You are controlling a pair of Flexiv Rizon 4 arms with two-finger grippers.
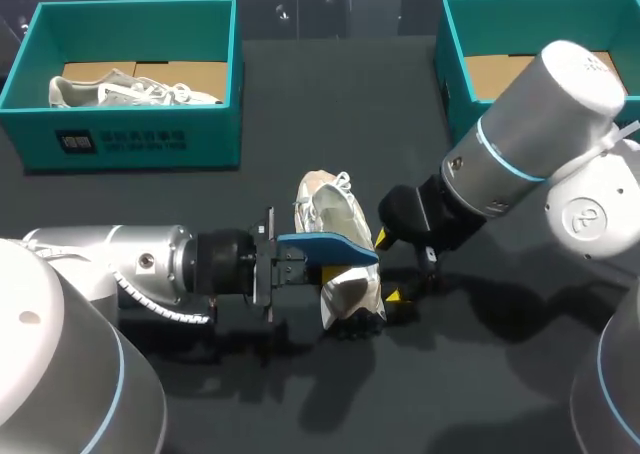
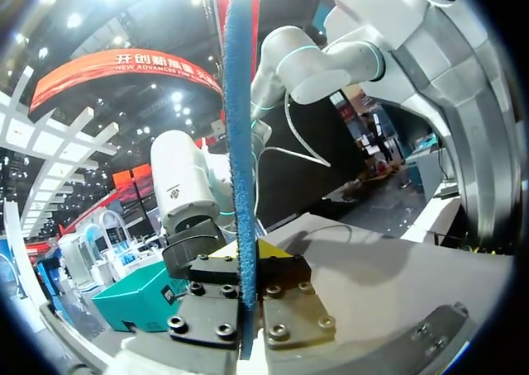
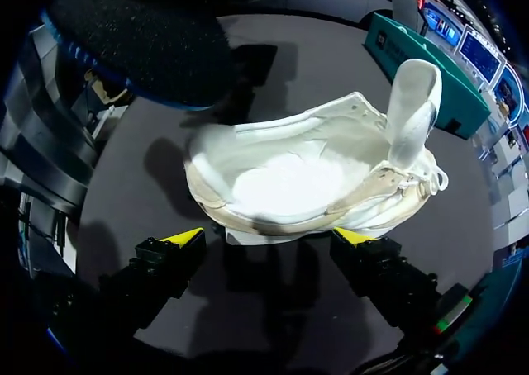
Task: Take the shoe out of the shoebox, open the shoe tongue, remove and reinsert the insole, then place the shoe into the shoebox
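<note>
Shoe (image 3: 289,177) lies on the desk (image 1: 300,104) between the two teal shoeboxes, tongue (image 3: 413,102) pulled up, inside bare. Left hand (image 1: 300,264) is clamped on the blue insole (image 2: 241,144), held edge-on just over the shoe. Right hand (image 1: 392,269) is spread wide, holding nothing, tips just beside the shoe's sole edge. Step looks like reinserting the insole. To do it well: right hand should pinch and steady the shoe first, then the insole goes in toe end first, tilted under the tongue, then pressed flat at the heel. Risk: shoe sliding, insole buckling.
</note>
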